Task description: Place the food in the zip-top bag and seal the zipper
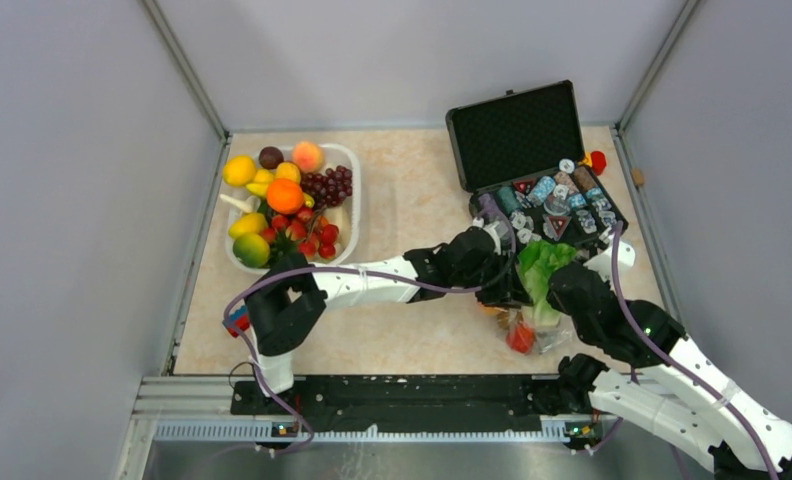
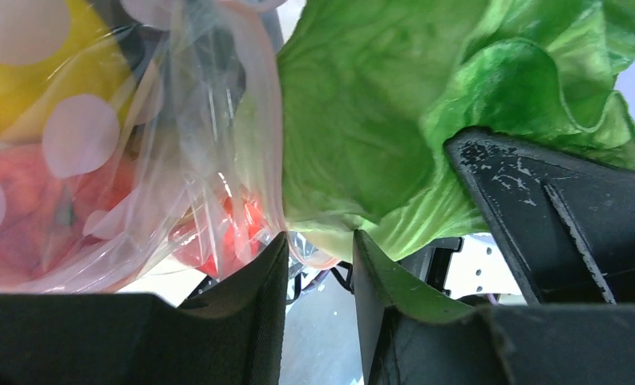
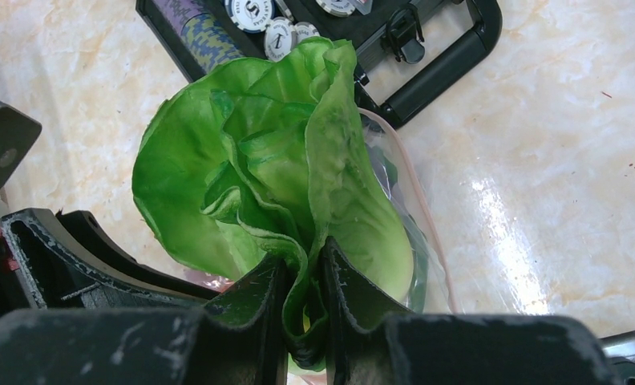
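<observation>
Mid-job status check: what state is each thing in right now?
lettuce, pinched by a leaf, not fully inside the bag
zip-top bag, mouth open, some food inside
zipper, unsealed
right tool, shut on the lettuce
left tool, open, bag rim in its gap
black case, lid open
white basin, holding fruit

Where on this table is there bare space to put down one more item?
Bare table lies between the white basin and the black case, and between the left arm and the near edge. It is crowded on the right, where the lettuce and zip-top bag press near the case.
</observation>
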Robot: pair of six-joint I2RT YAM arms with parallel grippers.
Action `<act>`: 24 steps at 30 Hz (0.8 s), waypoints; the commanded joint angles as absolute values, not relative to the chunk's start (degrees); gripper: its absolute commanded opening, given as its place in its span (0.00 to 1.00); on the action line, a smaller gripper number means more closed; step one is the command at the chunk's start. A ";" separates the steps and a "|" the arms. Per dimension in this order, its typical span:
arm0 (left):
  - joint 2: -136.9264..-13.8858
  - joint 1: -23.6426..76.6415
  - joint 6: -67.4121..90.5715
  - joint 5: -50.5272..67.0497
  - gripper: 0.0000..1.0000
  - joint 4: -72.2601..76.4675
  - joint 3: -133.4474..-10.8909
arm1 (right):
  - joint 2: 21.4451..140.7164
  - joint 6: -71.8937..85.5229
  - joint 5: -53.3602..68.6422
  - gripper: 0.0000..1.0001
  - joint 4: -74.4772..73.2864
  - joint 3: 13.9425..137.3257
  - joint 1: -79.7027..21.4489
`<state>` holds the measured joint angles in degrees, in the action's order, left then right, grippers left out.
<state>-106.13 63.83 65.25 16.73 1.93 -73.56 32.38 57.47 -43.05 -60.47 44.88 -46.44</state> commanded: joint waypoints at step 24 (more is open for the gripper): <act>-109.00 65.20 61.81 13.79 0.23 -1.50 -76.70 | 31.52 55.92 -43.89 0.01 -58.58 44.57 -46.58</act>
